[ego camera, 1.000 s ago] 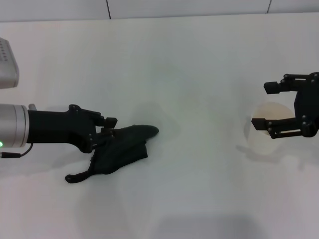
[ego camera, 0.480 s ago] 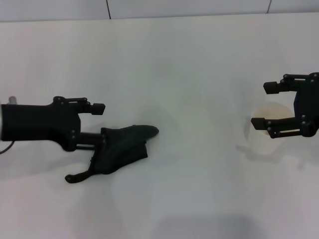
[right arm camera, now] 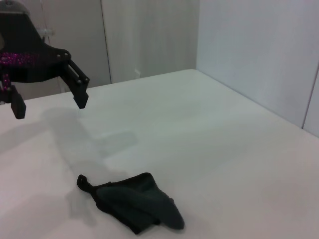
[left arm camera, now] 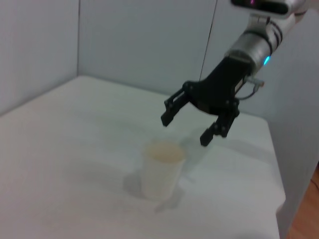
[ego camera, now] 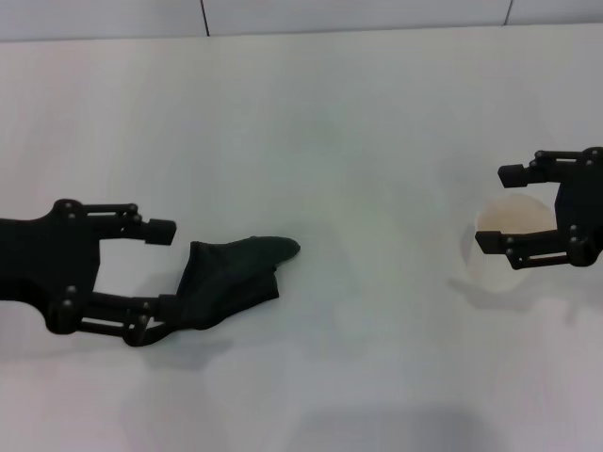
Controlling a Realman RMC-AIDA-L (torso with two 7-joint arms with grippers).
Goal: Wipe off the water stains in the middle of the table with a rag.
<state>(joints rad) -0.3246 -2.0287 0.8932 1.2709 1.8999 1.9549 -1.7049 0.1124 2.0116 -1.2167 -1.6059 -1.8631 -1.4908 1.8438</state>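
- The soft, crumpled dark green-black rag lies flat on the broad, smooth white table, released and not held by anything.
- The left gripper sits just beside the rag's tail end, jaws wide apart and empty; in the right wrist view it appears raised above the table.
- No orange-amber stain is visible anywhere near the rag, so the wiping looks finished, judging from the bare surface.
- Well apart from the rag, the right gripper hovers spread wide, empty, above a translucent whitish plastic cup.
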